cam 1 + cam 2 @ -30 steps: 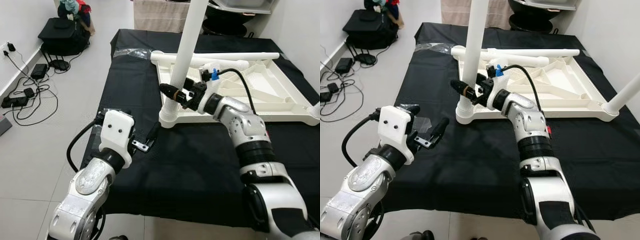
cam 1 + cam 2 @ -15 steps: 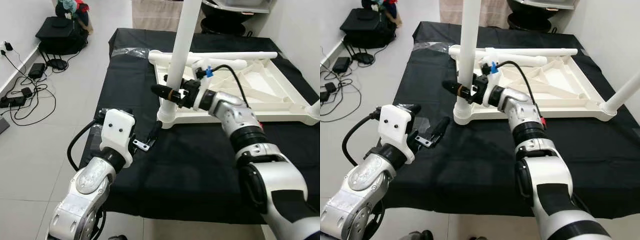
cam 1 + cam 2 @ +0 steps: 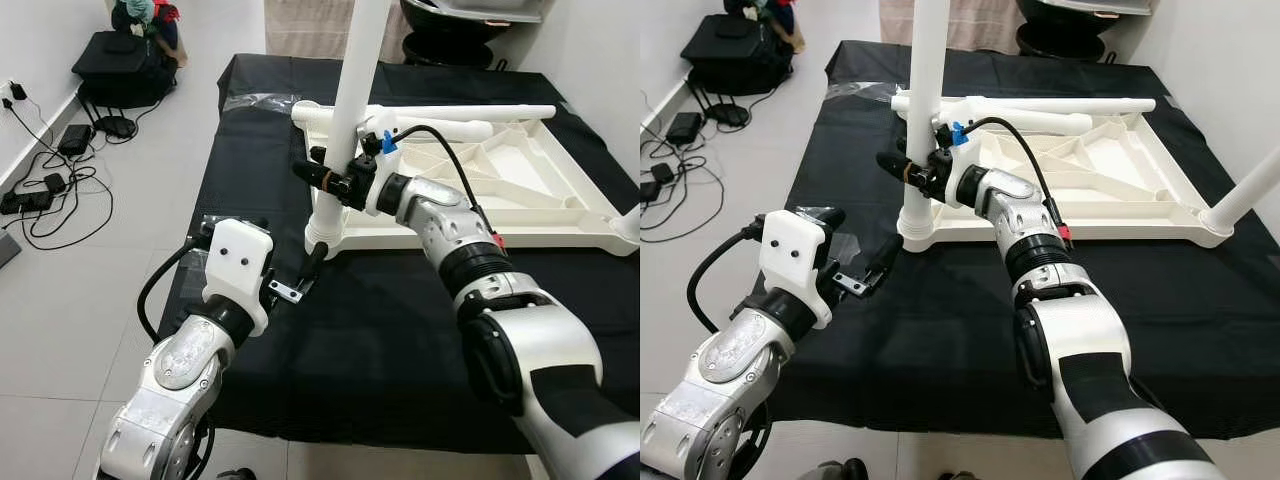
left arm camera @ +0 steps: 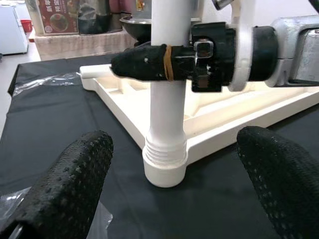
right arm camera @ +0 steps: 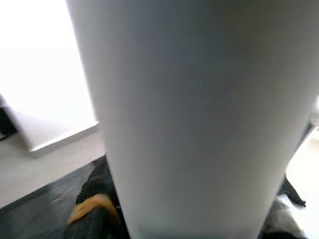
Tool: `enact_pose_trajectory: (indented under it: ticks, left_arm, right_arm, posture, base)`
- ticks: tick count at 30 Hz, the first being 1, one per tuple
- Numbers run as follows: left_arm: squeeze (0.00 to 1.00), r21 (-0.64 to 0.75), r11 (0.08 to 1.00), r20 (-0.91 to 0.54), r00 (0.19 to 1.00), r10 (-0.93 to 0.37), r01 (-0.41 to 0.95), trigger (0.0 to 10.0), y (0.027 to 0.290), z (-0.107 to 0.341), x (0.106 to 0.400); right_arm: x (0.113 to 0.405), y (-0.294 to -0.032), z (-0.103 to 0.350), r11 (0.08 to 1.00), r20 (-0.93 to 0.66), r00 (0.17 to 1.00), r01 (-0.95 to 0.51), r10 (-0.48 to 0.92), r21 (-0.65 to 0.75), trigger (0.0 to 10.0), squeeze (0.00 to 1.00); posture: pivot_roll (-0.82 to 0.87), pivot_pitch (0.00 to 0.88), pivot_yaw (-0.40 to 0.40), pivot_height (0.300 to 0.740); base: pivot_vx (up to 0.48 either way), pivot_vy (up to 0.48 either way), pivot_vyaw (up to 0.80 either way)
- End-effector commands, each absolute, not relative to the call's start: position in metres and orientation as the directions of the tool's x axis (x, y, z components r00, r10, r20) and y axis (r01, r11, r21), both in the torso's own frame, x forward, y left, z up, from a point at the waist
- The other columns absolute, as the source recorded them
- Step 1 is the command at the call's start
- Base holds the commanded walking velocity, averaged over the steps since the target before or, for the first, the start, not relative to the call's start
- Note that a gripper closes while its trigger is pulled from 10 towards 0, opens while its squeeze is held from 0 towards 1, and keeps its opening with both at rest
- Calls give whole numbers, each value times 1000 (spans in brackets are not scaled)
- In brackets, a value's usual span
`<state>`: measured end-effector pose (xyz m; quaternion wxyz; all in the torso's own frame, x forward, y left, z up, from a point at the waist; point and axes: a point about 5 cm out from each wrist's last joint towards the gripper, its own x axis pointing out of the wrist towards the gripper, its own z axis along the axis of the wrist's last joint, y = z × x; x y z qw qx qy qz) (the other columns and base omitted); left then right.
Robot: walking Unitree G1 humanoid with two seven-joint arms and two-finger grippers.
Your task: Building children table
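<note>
White leg [image 3: 345, 120] stands upright in the tabletop's [image 3: 520, 190] corner socket.
Right gripper [image 3: 318, 172] clamps the leg above the socket; left gripper [image 3: 300, 275], fingers spread, hovers near the socket's base.

Upturned table [image 3: 520, 190] on cloth [image 3: 400, 330] — upright leg [image 3: 352, 90] at near-left corner.

Silver arms with black joints and cables; left wrist [image 3: 237, 268] a white block; black dimpled fingers [image 4: 70, 186].
</note>
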<state>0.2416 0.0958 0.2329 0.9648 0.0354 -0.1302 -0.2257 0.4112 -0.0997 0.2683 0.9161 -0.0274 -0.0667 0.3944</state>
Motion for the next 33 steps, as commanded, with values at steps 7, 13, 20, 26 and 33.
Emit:
enact_pose_trajectory:
  ticks: [7,13,20,26,33]
  left_arm:
    - [0,135,903,244,869,-430,408,10000,98,235,242]
    - [0,140,907,249,873,-420,397,10000,100,235,244]
    - [0,131,906,250,871,-422,402,10000,96,234,243]
    - [0,127,900,240,868,-435,416,10000,94,232,241]
    - [0,122,898,238,865,-441,424,10000,92,231,241]
  right_arm:
    - [417,-136,242,917,73,925,-357,374,-176,0,0]
    - [411,-142,216,994,34,999,-17,21,-112,0,0]
    - [392,-104,215,984,53,983,172,-174,43,0,0]
    - [394,-82,224,999,101,994,44,-46,29,10000,47]
    - [395,-83,232,1000,126,992,13,-15,19,10000,1000]
  posture:
    - [93,187,-117,740]
    - [85,179,-116,740]
    - [85,167,-118,740]
    - [83,158,-121,740]
    - [82,157,-121,740]
  base:
    - [0,0,0]
    - [0,0,0]
    - [0,0,0]
    - [0,0,0]
    - [0,0,0]
